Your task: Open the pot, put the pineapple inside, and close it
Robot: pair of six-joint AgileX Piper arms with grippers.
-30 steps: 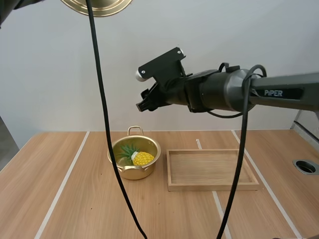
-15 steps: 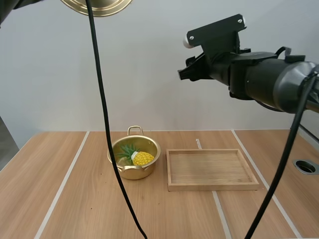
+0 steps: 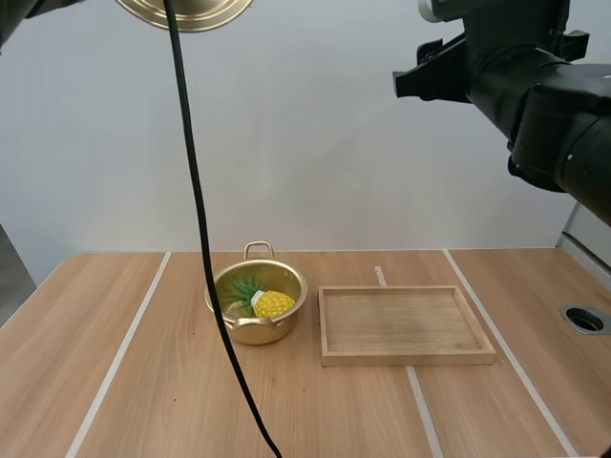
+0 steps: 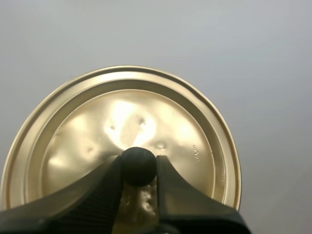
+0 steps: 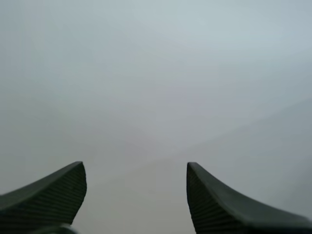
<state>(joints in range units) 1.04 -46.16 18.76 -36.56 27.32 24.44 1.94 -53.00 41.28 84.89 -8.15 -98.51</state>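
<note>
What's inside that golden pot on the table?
A pineapple lies inside the open pot, its green leaves and yellow body showing. The pot's floor beneath it is covered, so nothing there can be seen.

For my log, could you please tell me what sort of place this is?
Likely a robot test bench: a wooden table with white lines, a pineapple in a pot, a wooden tray.

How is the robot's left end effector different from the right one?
The left end effector is shut on the black knob of the lid; the right end effector stands open. The left end effector carries the gold lid; the right end effector carries nothing. Both have dark ribbed fingers.
</note>
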